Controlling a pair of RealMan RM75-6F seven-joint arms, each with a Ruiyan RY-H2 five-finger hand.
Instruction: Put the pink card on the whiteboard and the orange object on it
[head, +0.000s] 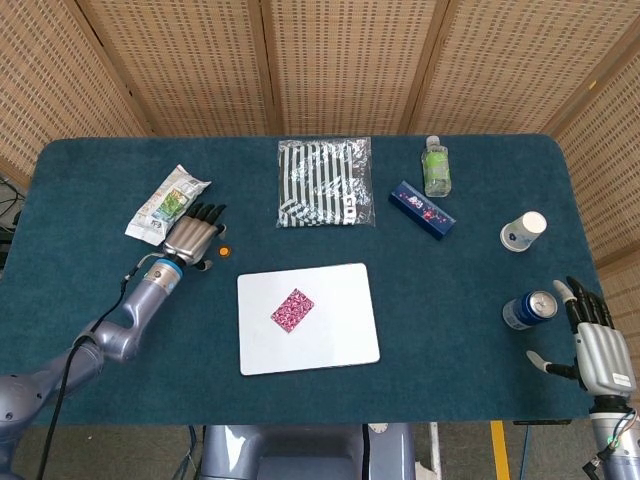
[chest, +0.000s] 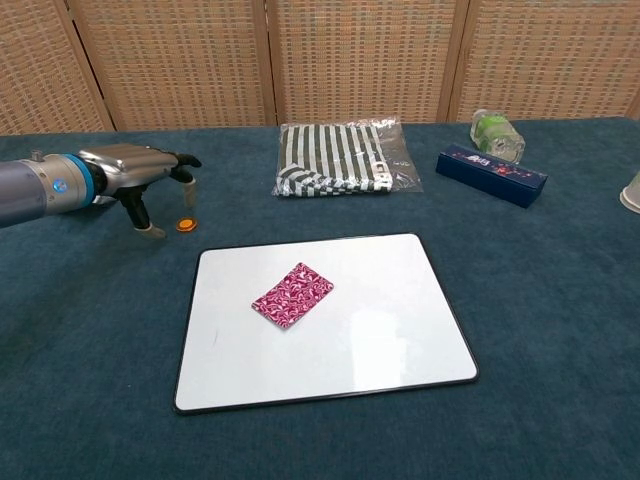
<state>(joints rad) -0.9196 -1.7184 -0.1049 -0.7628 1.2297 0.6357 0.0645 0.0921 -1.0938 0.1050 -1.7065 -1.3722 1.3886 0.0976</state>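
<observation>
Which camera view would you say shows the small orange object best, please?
The chest view: the orange object lies unobstructed on the cloth beside the left robot hand. The head view shows it only as a tiny dot.

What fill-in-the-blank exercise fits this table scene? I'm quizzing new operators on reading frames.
1. The pink card lies on the ____.
2. The orange object lies on the ____, not on the board.
3. The hand nearest the orange object is the ____ hand.
4. The soda can stands in front of the ____ hand.

Missing words: whiteboard; table; left; right
</observation>
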